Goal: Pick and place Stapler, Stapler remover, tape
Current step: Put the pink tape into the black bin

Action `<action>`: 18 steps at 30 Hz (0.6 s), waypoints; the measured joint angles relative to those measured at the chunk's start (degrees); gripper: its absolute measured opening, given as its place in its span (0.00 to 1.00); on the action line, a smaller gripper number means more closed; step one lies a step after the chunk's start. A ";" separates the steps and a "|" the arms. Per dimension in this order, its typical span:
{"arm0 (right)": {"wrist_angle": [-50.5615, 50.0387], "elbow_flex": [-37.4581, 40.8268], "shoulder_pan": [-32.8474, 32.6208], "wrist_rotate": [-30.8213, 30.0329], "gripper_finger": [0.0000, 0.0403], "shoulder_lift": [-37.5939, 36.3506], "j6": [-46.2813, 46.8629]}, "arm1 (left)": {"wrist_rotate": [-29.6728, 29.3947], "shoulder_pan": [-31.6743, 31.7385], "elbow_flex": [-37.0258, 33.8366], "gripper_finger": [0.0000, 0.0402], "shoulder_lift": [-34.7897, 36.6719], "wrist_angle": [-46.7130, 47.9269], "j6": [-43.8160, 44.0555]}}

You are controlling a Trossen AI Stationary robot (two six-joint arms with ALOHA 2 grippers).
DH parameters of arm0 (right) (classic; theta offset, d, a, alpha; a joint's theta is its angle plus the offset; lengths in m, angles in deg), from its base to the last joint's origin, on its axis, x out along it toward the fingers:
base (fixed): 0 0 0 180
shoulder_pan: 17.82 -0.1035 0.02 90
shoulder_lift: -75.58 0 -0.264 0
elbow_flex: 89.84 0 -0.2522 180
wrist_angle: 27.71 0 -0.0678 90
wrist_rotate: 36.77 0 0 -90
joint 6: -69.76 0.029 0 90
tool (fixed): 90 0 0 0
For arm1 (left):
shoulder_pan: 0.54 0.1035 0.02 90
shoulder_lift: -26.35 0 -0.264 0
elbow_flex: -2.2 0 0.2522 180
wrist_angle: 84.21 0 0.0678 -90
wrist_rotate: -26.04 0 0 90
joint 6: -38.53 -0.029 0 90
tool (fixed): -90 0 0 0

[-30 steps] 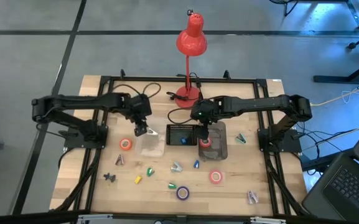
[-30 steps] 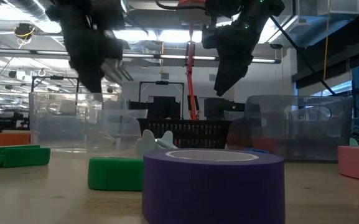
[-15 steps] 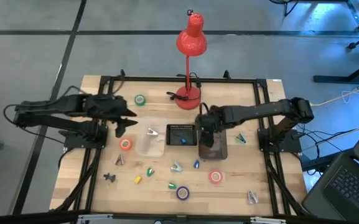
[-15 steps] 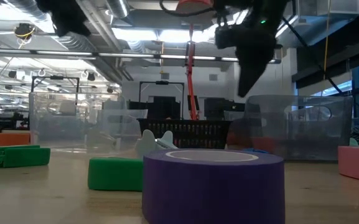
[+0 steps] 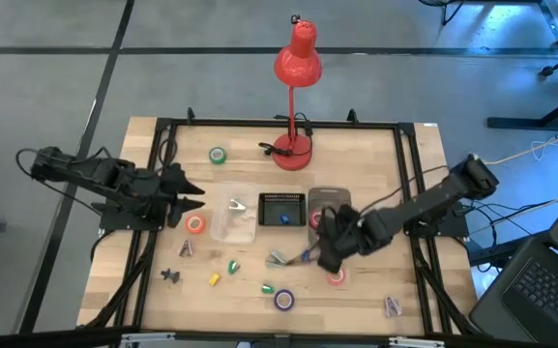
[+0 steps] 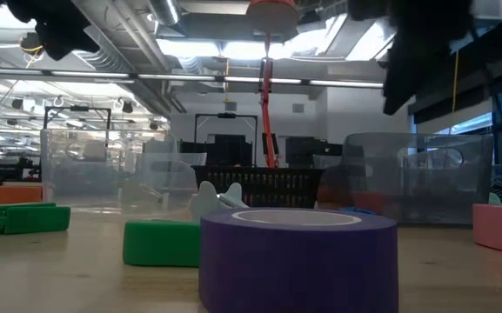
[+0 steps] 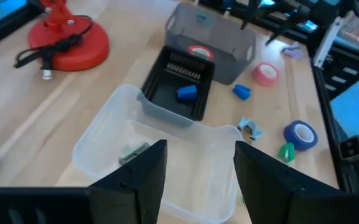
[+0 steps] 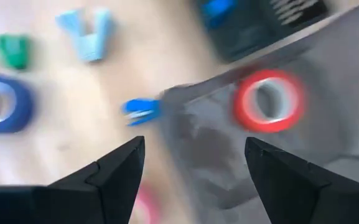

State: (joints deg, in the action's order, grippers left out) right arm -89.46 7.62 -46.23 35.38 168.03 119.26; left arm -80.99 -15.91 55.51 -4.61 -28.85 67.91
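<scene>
Your right gripper point(image 5: 329, 253) hangs jaws open and empty over the pink tape point(image 5: 336, 275), beside the grey bin point(image 5: 341, 200) holding red tape point(image 5: 317, 220). Risk: a descent off-centre nudges the roll away (blue piece point(image 5: 305, 256) close by). Left gripper point(image 5: 190, 192) waits at the counter's left edge, jaws open.

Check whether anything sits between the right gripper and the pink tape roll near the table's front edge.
Nothing visible does. In the high view the right gripper, open, hangs just behind the pink tape roll, with only bare wooden table around the roll. The small blue clip lies off to the side.
</scene>
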 joint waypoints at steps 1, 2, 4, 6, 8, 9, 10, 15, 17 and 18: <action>1.41 0.01 -1.11 0.49 0.69 0.57 1.18 | -0.04 -0.47 -0.43 0.44 0.00 -1.07 -0.85; 3.26 0.01 -2.15 1.19 0.69 1.19 2.14 | -0.05 -0.92 -0.75 0.44 0.00 -1.85 -1.53; 5.63 0.01 -3.97 2.30 0.69 2.59 4.17 | -0.05 -1.60 -1.33 0.44 -0.01 -2.85 -2.84; 7.25 0.01 -5.40 2.45 0.69 4.34 6.36 | -0.65 -1.98 -1.54 0.44 -0.05 -3.34 -4.45; 7.30 0.01 -6.49 2.41 0.69 6.24 8.80 | -2.26 -2.24 -1.54 0.44 -0.17 -3.30 -5.68; 7.11 0.01 -6.96 2.23 0.69 7.29 9.84 | -2.89 -2.24 -1.54 0.44 -0.15 -3.34 -6.33; 6.87 0.01 -7.29 2.02 0.69 8.31 11.00 | -3.07 -2.22 -1.54 0.44 -0.15 -3.32 -7.03; 5.43 0.01 -7.36 2.68 0.69 12.60 16.63 | -3.08 -2.24 -1.54 0.44 -0.15 -3.49 -8.10; 5.51 0.01 -7.29 2.76 0.69 13.76 18.12 | -3.06 -2.24 -1.54 0.44 -0.15 -3.47 -8.71; 5.45 0.01 -7.18 2.83 0.69 14.22 18.54 | -3.04 -2.24 -1.54 0.44 -0.15 -3.43 -9.29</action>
State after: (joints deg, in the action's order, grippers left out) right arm -84.01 7.63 -53.41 38.21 182.25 137.80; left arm -84.03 -18.15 53.96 -4.77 -32.28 58.62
